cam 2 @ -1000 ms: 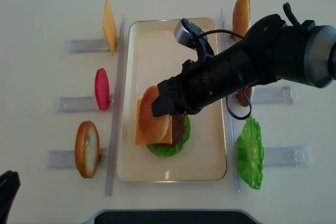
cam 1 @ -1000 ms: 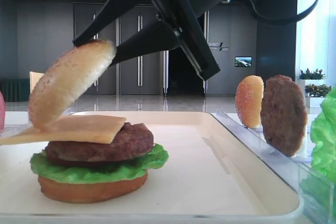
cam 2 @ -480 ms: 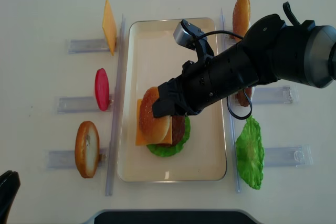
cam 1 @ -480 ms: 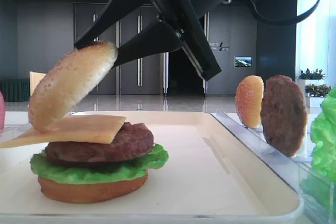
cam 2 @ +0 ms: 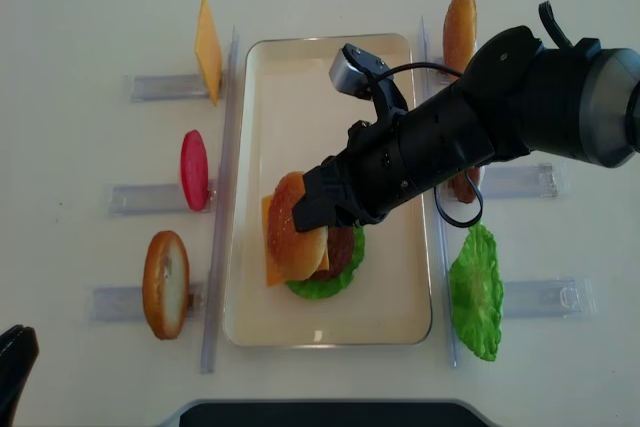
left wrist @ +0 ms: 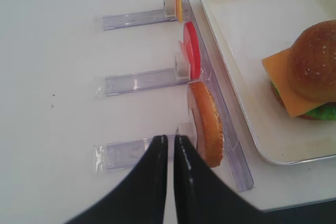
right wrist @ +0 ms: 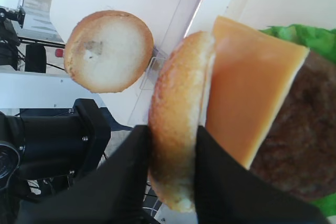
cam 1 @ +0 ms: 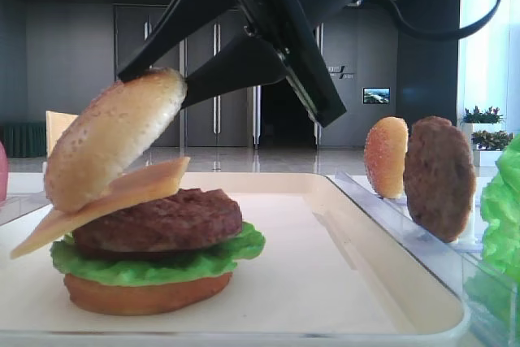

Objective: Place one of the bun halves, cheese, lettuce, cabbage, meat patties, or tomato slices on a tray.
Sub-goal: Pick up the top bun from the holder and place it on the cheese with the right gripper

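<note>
Starting at the left, our left hand [left wrist: 169, 145] idles over the table [left wrist: 52, 35], its jaws pressed together on nothing, beside a bun bottom [left wrist: 206, 124] standing in its clear holder [left wrist: 136, 153]. Moving right onto the tray [cam 2: 400, 297], the stack has shifted: the cheese [cam 1: 97, 205] lay flat on the meat patty [cam 1: 162, 221] a second ago and now tilts, pushed by the bun half [cam 1: 110, 148] we hold. Our right hand [right wrist: 168, 182] is clamped on that bun's edge, which has crept a little to the right. We judge release is near, though the bun still needs levelling. Farther right, spare lettuce [cam 2: 475, 292] waits off the tray.
</note>
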`<state>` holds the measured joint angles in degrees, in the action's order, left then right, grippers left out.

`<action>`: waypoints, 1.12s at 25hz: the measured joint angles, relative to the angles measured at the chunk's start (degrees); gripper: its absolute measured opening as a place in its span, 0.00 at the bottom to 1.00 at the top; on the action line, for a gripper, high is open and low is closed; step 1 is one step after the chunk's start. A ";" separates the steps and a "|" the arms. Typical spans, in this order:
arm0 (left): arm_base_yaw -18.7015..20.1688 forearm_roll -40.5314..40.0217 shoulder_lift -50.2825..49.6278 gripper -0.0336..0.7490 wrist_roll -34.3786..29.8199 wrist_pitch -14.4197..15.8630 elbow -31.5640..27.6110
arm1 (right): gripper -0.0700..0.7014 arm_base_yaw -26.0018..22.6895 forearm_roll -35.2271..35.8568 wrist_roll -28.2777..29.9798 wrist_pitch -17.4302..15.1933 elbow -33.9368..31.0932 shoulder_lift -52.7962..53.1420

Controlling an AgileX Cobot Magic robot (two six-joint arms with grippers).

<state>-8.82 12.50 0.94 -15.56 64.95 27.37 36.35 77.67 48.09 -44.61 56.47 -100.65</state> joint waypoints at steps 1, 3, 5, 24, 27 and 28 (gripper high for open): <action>0.00 0.00 0.00 0.43 0.00 0.00 0.00 | 0.36 0.00 -0.06 0.00 -0.15 0.00 0.00; 0.00 0.00 0.00 0.43 0.00 0.00 0.00 | 0.36 0.00 -0.18 0.00 -0.15 0.00 0.00; 0.00 0.00 0.00 0.43 0.00 0.00 0.00 | 0.39 0.00 -0.25 0.00 -0.15 0.00 0.00; 0.00 0.00 0.00 0.43 0.00 0.00 0.00 | 0.79 -0.05 -1.84 0.00 -0.20 0.00 0.00; 0.00 0.00 0.00 0.43 0.00 0.00 0.00 | 0.80 -0.05 -2.56 0.00 0.03 0.00 0.00; 0.00 0.00 0.00 0.43 0.00 0.00 0.00 | 0.80 -0.05 -2.79 0.00 0.08 0.00 0.00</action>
<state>-8.82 12.50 0.94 -15.56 64.95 27.37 36.30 74.88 48.09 -44.53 56.47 -100.65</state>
